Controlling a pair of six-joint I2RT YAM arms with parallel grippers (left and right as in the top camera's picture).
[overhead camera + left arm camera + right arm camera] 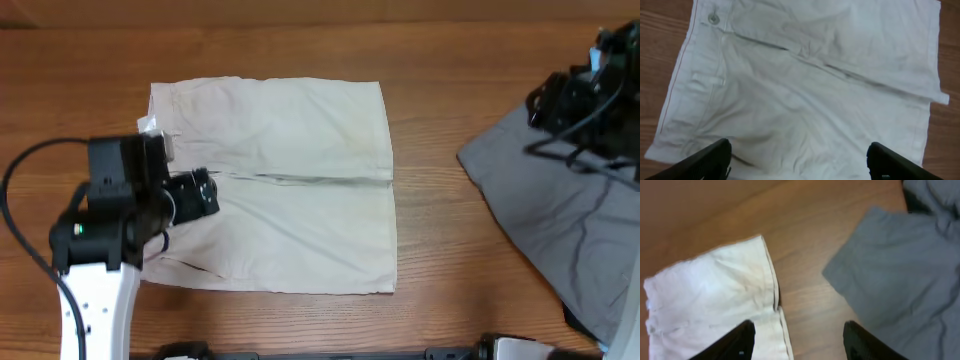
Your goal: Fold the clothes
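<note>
Lying flat for folding, pale beige cotton shorts (pixel 280 180) sit under the left gripper (pixel 799 162); it and the right gripper (pixel 797 342) gape wide, empty.

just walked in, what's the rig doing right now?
No fold has been made yet. The pale beige cotton shorts lie spread flat on the wooden table, waistband to the left. The left gripper hovers over the waistband end, fingers open, holding nothing. The right gripper is off at the right by a grey garment, also open and empty.
</note>
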